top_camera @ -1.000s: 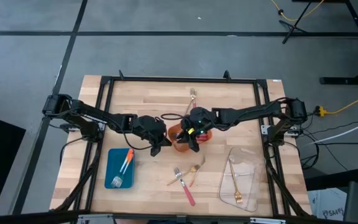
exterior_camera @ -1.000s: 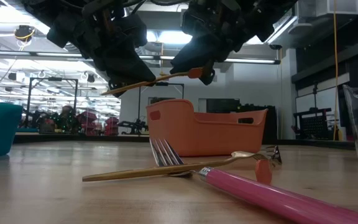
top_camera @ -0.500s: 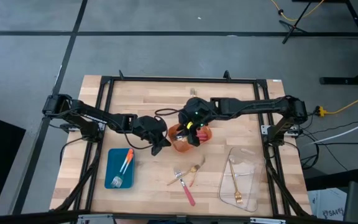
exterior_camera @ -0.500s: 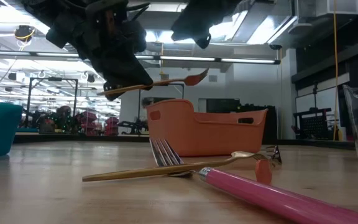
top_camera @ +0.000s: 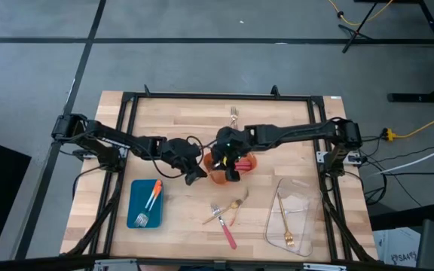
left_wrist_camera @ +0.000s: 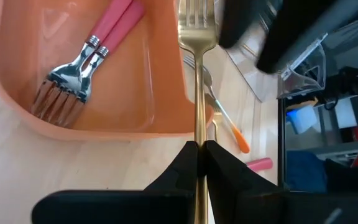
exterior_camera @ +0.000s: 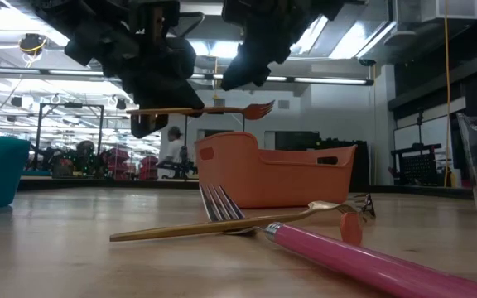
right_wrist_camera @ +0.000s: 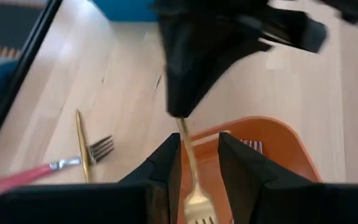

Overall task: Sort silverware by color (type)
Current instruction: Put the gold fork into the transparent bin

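Left pincer [left_wrist_camera: 199, 149] clenched on all-gold metal fork [left_wrist_camera: 197, 74] above orange plastic tray [left_wrist_camera: 17, 93]; right pincer [right_wrist_camera: 197, 165] released, above fork; pink-handled forks [left_wrist_camera: 86, 56] inside tray.

orange tray [top_camera: 218, 175] mid-table | blue tray [top_camera: 136, 203] (left) | clear tray [top_camera: 301, 217] right

A gold fork [exterior_camera: 197, 110] is hanging level in the air, tines [left_wrist_camera: 195, 14] pointing over two pink-handled forks [left_wrist_camera: 82, 55] lying side by side. More forks [top_camera: 224, 214] are lying scattered (one pink-handled, one gold, crossing each other).
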Robot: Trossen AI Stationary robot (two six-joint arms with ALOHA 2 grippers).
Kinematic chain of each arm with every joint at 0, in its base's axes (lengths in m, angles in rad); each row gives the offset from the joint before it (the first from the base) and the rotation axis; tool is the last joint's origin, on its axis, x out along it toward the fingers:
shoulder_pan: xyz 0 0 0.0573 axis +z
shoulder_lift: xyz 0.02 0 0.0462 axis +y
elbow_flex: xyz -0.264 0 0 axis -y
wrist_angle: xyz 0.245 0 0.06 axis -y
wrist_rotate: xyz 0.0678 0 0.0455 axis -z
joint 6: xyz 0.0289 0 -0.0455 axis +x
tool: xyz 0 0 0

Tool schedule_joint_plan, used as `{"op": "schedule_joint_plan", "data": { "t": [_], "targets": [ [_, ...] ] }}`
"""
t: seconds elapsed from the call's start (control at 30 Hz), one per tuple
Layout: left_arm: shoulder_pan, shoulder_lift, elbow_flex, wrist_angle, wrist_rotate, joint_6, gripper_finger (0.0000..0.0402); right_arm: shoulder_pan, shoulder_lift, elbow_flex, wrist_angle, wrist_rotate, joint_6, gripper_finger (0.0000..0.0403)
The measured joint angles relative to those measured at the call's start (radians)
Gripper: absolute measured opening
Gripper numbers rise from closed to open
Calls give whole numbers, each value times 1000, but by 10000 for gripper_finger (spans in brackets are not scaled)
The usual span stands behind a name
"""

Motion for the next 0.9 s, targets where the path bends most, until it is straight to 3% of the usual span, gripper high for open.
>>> {"op": "schedule_joint_plan", "data": {
  "t": [0.13, 0.37, 0.9],
  "targets": [
    [21, 0, 0, 0, 16, -22, 12, 35, 4, 0, 1, 25, -106, 97],
    [43, 0, 0, -1, 17, -28, 12, 80, 4, 0, 2, 285, -181, 97],
    [43, 0, 0, -1, 21, -51, 12, 112, 4, 0, -4, 331, -272, 97]
  ]
}}
